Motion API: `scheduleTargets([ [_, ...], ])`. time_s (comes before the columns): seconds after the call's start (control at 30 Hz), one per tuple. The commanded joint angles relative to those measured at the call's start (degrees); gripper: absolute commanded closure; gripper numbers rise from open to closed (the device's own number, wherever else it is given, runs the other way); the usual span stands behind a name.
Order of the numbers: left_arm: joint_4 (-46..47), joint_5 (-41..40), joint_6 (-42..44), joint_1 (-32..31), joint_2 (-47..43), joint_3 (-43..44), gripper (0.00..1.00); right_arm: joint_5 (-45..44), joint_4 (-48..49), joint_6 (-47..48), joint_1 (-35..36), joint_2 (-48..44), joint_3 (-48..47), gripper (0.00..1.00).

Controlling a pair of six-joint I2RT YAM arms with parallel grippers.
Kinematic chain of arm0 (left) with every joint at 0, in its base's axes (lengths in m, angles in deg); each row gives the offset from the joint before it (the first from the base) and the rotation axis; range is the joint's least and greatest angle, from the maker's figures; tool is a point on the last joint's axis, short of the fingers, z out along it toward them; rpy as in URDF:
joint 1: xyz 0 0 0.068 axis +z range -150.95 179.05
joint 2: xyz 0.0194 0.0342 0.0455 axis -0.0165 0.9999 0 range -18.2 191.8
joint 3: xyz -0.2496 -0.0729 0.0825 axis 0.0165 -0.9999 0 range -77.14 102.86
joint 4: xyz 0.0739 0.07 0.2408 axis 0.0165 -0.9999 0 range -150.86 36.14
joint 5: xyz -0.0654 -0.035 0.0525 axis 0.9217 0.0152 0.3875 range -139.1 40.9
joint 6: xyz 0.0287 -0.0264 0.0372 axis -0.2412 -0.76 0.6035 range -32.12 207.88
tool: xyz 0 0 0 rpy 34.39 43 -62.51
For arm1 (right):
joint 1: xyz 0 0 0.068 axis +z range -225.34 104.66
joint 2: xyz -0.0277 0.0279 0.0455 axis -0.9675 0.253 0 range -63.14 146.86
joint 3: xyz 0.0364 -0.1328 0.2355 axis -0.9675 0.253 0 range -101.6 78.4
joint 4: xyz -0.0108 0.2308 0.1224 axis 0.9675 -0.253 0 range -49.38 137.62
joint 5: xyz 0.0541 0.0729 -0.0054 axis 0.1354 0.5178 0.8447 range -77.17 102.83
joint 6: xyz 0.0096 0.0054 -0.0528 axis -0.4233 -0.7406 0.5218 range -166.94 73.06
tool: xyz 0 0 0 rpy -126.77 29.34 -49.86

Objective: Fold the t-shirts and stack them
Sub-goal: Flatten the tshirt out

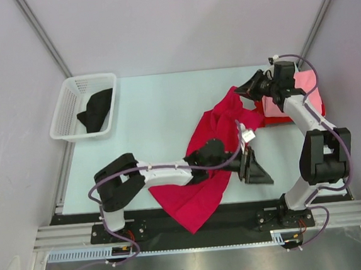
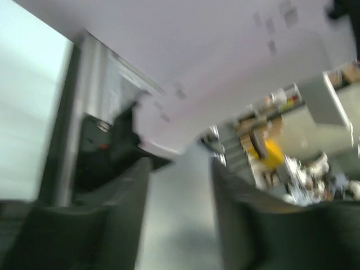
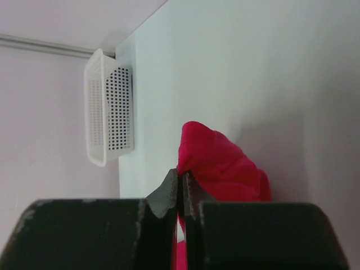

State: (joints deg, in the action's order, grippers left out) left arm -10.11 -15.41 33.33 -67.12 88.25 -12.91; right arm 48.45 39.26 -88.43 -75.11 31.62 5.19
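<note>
Now, the crimson t-shirt point(image 1: 196, 203) sprawls from the middle of the table point(image 1: 153, 112) over its near edge. The right gripper point(image 1: 243, 91) pinches its far corner tight, beside the folded stack point(image 1: 270, 107) at the far right corner. The left gripper point(image 1: 257, 168) hangs part-open and empty. The danger: pulled by one corner, the cloth bunches or slides off the near edge.

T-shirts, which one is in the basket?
The black t-shirt. It lies in the white basket at the left, while the crimson t-shirt sprawls on the table and the pink t-shirt sits folded at the right.
</note>
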Motion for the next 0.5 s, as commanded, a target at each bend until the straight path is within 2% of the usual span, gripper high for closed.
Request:
scheduleTargets([
  [0.0,0.2,3.4,4.3,-4.8,-4.9,-0.3,0.43,-3.7,4.4,3.5,0.3,-5.3,0.8,0.97],
  [0.03,-2.8,1.7,6.4,-4.8,-6.5,-0.8,0.32,-4.1,4.3,3.7,0.2,-5.7,1.7,0.96],
  [0.1,-15.9,-3.7,14.2,-4.6,-12.4,-0.7,0.22,-4.8,3.8,4.5,0.3,-6.6,2.4,0.92],
  [0.13,-21.9,-11.3,16.8,-4.5,-14.4,0.1,0.15,-5.3,3.5,4.7,0.3,-7.5,2.6,0.91],
  [0.17,-33.9,-15.3,21.4,-4.5,-15.8,1.1,0.14,-6.1,3.3,4.9,0.3,-8.0,3.3,0.90],
  [0.23,-47.8,-25.3,24.5,-4.3,-20.0,3.1,0.11,-7.0,3.1,5.7,0.3,-9.4,4.3,0.89],
  [0.33,-53.2,-29.3,25.5,-1.3,-26.4,-0.8,0.11,-8.5,3.6,6.1,0.3,-10.6,6.2,0.90],
  [0.47,-52.3,-26.7,24.6,8.9,-32.8,-10.3,0.14,-9.6,4.6,6.3,0.5,-12.5,7.9,0.89],
])
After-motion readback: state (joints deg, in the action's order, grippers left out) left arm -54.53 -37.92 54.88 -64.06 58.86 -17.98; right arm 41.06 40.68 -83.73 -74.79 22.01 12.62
